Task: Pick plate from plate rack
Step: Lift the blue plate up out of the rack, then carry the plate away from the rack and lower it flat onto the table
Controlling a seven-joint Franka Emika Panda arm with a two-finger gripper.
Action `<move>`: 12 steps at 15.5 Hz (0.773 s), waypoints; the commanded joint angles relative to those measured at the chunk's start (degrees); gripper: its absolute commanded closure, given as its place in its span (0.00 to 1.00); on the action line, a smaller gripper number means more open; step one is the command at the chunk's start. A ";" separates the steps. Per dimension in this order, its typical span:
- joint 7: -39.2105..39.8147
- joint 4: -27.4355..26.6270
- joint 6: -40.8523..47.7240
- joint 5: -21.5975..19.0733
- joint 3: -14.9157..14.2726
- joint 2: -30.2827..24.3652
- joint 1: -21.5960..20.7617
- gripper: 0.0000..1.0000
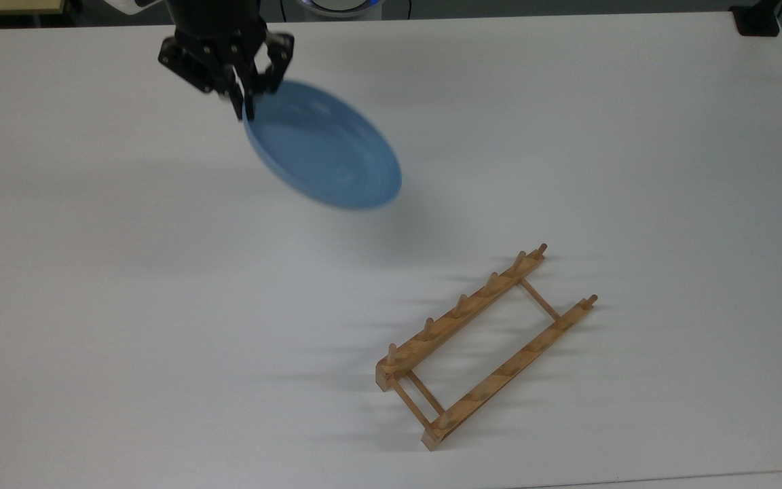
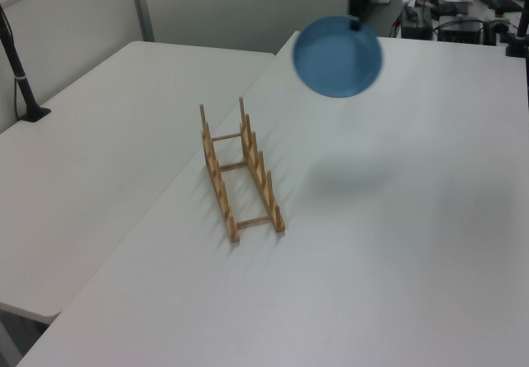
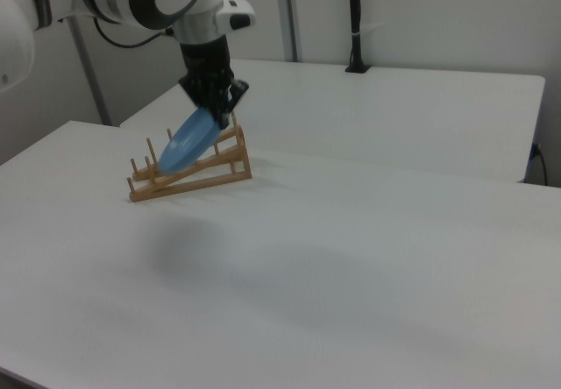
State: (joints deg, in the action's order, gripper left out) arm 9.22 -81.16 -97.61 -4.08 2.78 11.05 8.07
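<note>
Between the jaws of your black two-finger gripper (image 1: 245, 102): one round, glossy light-blue shallow plate (image 1: 323, 146), pinched at the raised rim, jaws closed on that edge. Hanging down and away from the jaws, the plate tilts with its hollow face turned toward the top view's camera; the rim pinch leaves the whole disc free below the fingers, which is probably why it swings at a slant rather than level. Well apart from the jaws, toward the top view's lower right: one small light-brown wooden plate rack (image 1: 482, 346), two parallel rails with upright pegs joined by thin crossbars, lying flat on the plain white table (image 1: 126, 305) with no plate in any slot. Under the jaws, in the left view, a soft shadow on the table (image 2: 347, 177) marks the plate (image 2: 338, 56) as carried in the air, not resting on anything. Beneath the jaws in the right view, the plate (image 3: 188, 142) appears in front of the rack (image 3: 188, 174), though the other views show the two well separated. Status, as a judgement: your lift-out looks done; a rim-only hold on a glossy surface could slip, so move gently.
</note>
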 commanded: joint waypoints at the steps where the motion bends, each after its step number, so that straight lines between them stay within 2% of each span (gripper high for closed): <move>1: 11.93 -3.47 10.66 -4.44 -0.31 -1.56 2.73 1.00; 5: 20.82 -13.21 10.17 -7.26 -0.75 -1.04 6.07 1.00; 8: 22.33 -20.69 1.32 -7.26 -0.75 -0.77 6.78 1.00; 12: 22.33 -23.25 -4.68 -7.17 -0.93 1.60 7.48 1.00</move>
State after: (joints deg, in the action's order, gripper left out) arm 30.28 -101.25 -98.08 -9.96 2.43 13.10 15.32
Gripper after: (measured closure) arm 0.925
